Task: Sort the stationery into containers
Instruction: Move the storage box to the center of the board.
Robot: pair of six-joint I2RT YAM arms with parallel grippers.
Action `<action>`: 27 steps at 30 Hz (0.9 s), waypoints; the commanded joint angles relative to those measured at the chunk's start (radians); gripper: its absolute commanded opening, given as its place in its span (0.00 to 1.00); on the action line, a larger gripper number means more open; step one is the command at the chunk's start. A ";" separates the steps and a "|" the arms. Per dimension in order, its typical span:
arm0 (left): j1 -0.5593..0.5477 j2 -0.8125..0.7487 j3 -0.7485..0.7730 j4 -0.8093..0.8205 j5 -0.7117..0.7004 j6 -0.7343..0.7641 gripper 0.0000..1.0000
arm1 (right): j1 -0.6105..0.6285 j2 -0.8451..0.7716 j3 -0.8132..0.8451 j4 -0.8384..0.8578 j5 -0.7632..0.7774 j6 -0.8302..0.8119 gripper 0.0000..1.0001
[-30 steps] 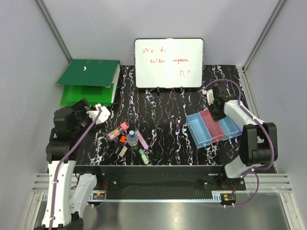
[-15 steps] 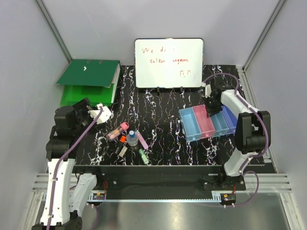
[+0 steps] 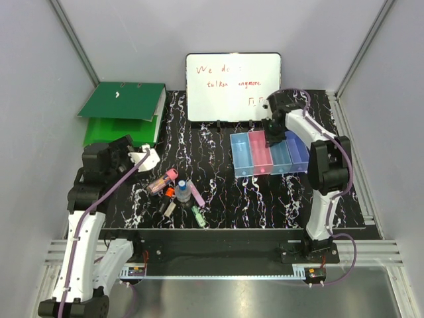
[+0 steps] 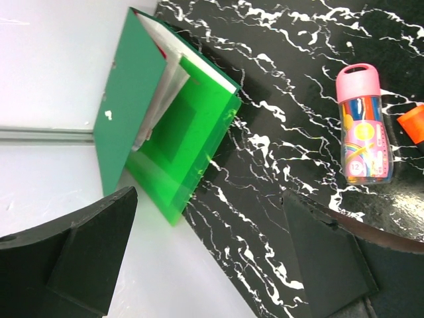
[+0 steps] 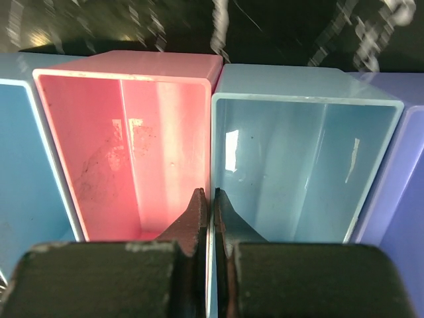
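Arms differ: the right gripper [image 3: 272, 140] stretches forward just before the whiteboard [image 3: 233, 87], clamped on the wall between the pink and third of four joined bins [image 3: 240, 159]. The left gripper [image 3: 142, 158] hovers wide open, left of the whiteboard. Six stationery pieces [image 3: 183, 192] cluster on the tabletop [image 3: 225, 192], well before the whiteboard's left edge.

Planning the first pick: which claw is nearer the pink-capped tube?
Left. The left claw is open just left of the tube; the right claw, far right, grips the bins.
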 commanded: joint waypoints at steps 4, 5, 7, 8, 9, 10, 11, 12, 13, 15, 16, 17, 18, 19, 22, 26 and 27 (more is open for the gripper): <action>-0.021 0.007 -0.008 0.029 0.000 0.011 0.99 | 0.066 0.120 0.116 0.023 -0.067 0.128 0.00; -0.023 0.007 -0.009 0.029 0.000 0.009 0.99 | 0.073 0.127 0.122 0.023 -0.064 0.134 0.00; -0.026 0.007 -0.011 0.031 0.000 0.008 0.99 | 0.098 0.144 0.142 0.022 -0.076 0.163 0.00; -0.027 0.008 -0.012 0.029 0.000 0.009 0.99 | 0.109 0.152 0.150 0.023 -0.079 0.169 0.00; -0.029 0.010 -0.012 0.031 0.000 0.011 0.99 | 0.119 0.162 0.168 0.022 -0.076 0.177 0.00; -0.029 0.011 -0.011 0.029 0.004 0.011 0.99 | 0.130 0.169 0.176 0.023 -0.081 0.189 0.00; -0.029 0.016 -0.009 0.031 0.006 0.009 0.99 | 0.151 0.176 0.186 0.022 -0.085 0.197 0.00; -0.030 0.020 -0.009 0.031 0.006 0.009 0.99 | 0.159 0.189 0.208 0.022 -0.090 0.206 0.00; -0.030 0.022 -0.009 0.031 0.009 0.009 0.99 | 0.172 0.195 0.217 0.023 -0.094 0.218 0.00; -0.032 0.031 -0.009 0.031 0.012 0.009 0.99 | 0.188 0.215 0.248 0.022 -0.108 0.238 0.00; -0.033 0.036 -0.008 0.032 0.015 0.011 0.99 | 0.192 0.221 0.257 0.023 -0.114 0.244 0.00; -0.033 0.040 -0.009 0.031 0.018 0.012 0.99 | 0.193 0.228 0.265 0.023 -0.119 0.252 0.00; -0.033 0.043 -0.011 0.034 0.020 0.012 0.99 | 0.201 0.245 0.280 0.023 -0.117 0.263 0.00; -0.033 0.048 -0.009 0.035 0.021 0.009 0.99 | 0.204 0.251 0.286 0.023 -0.117 0.267 0.00; -0.035 0.056 -0.016 0.041 0.030 0.005 0.99 | 0.212 0.276 0.300 0.028 -0.125 0.295 0.00; -0.036 0.056 -0.035 0.052 0.040 0.008 0.99 | 0.213 0.298 0.323 0.043 -0.136 0.333 0.00; -0.036 0.054 -0.039 0.051 0.041 0.006 0.99 | 0.215 0.307 0.332 0.045 -0.142 0.339 0.00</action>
